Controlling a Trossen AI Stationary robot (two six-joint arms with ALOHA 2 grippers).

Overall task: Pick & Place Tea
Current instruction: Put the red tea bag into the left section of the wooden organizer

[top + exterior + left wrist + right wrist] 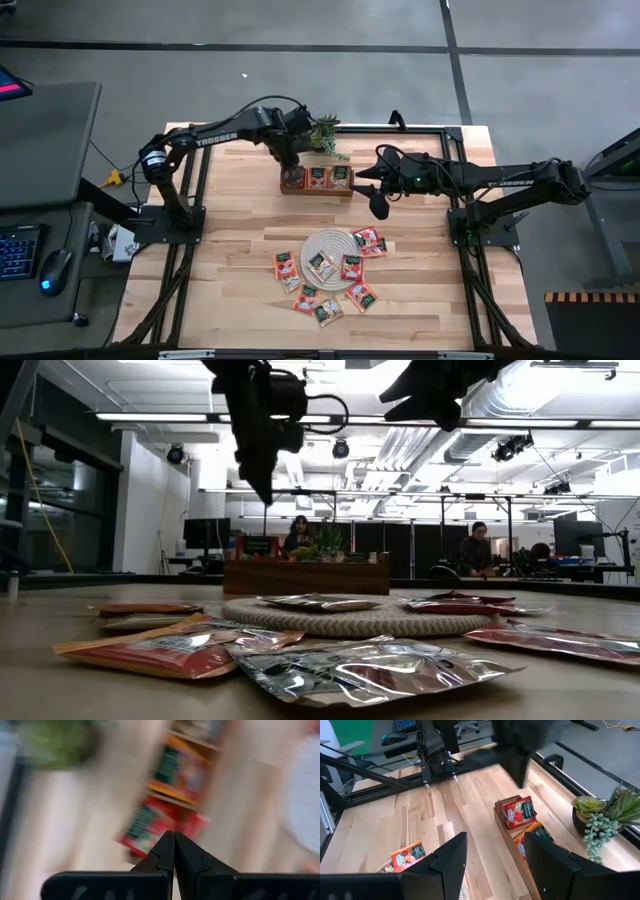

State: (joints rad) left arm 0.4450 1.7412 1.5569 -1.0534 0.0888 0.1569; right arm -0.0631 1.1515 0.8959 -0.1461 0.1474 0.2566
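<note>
Several orange-red tea sachets [351, 267] lie flat on and around a round whitish woven mat [333, 245] near the table's near edge. More sachets [318, 178] stand in the compartments of the brown wooden tray [345, 190]. In the right wrist view one sachet [518, 812] leans in the tray's end compartment. My left gripper [291, 170] hangs over the tray's left end, fingers [173, 842] shut with nothing between them. In the low view it [266, 490] points down, clear above the tray [305, 575]. My right gripper [379, 205] hovers open to the right of the tray, holding nothing.
A potted succulent [325, 133] stands just behind the tray, close to my left arm. Bare wood lies between the tray and the mat and along the table's left side. People sit in the room [478, 545] beyond the table.
</note>
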